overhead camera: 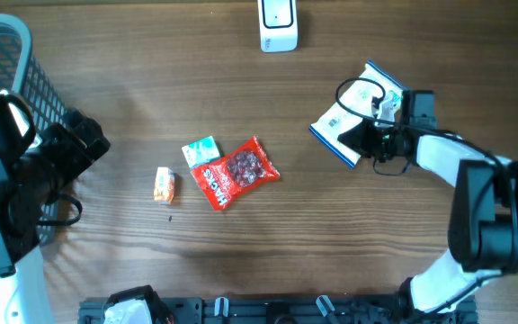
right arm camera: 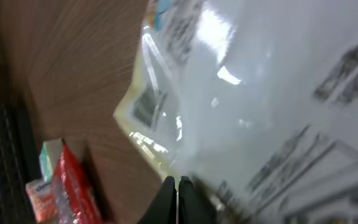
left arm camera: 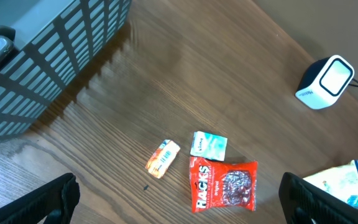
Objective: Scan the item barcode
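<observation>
My right gripper (overhead camera: 364,139) is shut and empty over a white and blue packet (overhead camera: 353,112), lying on the table at the right. In the right wrist view the packet (right arm camera: 272,93) fills much of the frame, printed text showing, and the gripper (right arm camera: 178,186) has its fingers pressed together at the packet's edge. The white barcode scanner (overhead camera: 278,24) stands at the table's far edge, left of the packet and apart from it. My left gripper (overhead camera: 84,144) hangs open at the left with nothing between its fingers (left arm camera: 55,199).
A red Hacks bag (overhead camera: 236,171), a small teal packet (overhead camera: 200,150) and a small orange packet (overhead camera: 163,184) lie mid-table. A grey slatted basket (overhead camera: 12,81) stands at the far left beside my left arm. The scanner (left arm camera: 326,82) also shows in the left wrist view.
</observation>
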Robot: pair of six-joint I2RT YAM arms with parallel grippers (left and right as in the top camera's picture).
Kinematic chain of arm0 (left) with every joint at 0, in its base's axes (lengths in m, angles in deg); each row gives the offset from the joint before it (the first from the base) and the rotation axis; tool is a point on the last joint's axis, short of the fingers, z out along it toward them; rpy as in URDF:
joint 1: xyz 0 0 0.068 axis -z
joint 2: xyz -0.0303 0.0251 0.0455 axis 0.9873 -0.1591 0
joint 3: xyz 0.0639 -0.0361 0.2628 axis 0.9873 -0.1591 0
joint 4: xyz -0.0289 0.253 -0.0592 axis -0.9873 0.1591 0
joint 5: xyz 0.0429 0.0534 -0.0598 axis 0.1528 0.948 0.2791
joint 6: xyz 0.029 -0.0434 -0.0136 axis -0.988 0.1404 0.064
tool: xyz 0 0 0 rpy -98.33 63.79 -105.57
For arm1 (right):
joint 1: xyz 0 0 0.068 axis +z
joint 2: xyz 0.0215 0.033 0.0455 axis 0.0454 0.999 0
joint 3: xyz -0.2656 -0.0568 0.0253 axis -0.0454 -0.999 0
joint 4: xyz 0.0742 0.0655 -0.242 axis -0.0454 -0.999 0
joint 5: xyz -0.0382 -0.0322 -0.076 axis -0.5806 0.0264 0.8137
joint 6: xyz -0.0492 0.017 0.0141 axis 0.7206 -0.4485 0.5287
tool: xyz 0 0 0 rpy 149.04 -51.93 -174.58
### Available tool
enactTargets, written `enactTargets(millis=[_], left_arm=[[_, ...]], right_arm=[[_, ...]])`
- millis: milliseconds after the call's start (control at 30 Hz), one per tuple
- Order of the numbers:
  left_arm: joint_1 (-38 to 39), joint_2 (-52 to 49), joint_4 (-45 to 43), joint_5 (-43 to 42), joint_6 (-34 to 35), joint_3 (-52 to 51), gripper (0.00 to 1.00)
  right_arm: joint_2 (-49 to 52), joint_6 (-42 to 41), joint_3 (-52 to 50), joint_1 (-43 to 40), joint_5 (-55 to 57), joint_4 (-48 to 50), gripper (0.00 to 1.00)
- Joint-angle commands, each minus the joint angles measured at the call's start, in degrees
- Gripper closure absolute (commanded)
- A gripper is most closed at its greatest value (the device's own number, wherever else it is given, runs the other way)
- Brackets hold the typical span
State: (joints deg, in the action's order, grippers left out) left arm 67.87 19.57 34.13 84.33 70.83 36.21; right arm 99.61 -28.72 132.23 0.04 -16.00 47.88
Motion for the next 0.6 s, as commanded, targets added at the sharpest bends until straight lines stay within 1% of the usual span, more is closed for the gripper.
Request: enactTargets(millis=[0,33,67,100,133,167,233,367,567], left_arm=[[0.11,0.04,-0.13,-0.5,-0.07,0.22,0.0],[0.11,0.04,-0.13,-0.48,-0.07,0.22,0.0],[0.11,0.04,-0.13,-0.5,-0.07,0.22,0.0],[0.11,0.04,-0.15,-0.5,-0.07,0.22,0.0],[0.11,0.04,-0.13,-0.5,-0.07,0.22,0.0],[0.11,0.04,-0.15,-0.48,-0.07,0.22,0.0],[0.11,0.04,-0.13,-0.48,-0.07,0.22,0.0],[0.11,0.04,-0.13,-0.5,-0.07,0.22,0.0],[0.11,0.04,-0.15,-0.48,-0.07,0.22,0.0]], right_arm=[[-11.02,1.84,0.98,-0.98,-3.63,-0.5,0.87],[-14.14,2.51,1.16,-1.66,-3.15,-0.5,0.71],[-16.9,2.49,1.18,-2.54,-1.05,-0.61,0.43],[-19.12,2.49,1.18,-3.63,2.19,-1.31,0.22],[-20.92,2.27,1.18,-5.31,7.8,-3.76,0.12],[-20.83,2.25,0.96,-6.97,13.2,-7.63,0.07],[-19.12,2.23,-0.24,-7.21,15.98,-9.07,0.04],[-12.13,0.81,-0.98,-6.86,15.91,-8.98,0.0],[0.87,0.61,-0.98,-6.01,8.11,-3.85,0.0]])
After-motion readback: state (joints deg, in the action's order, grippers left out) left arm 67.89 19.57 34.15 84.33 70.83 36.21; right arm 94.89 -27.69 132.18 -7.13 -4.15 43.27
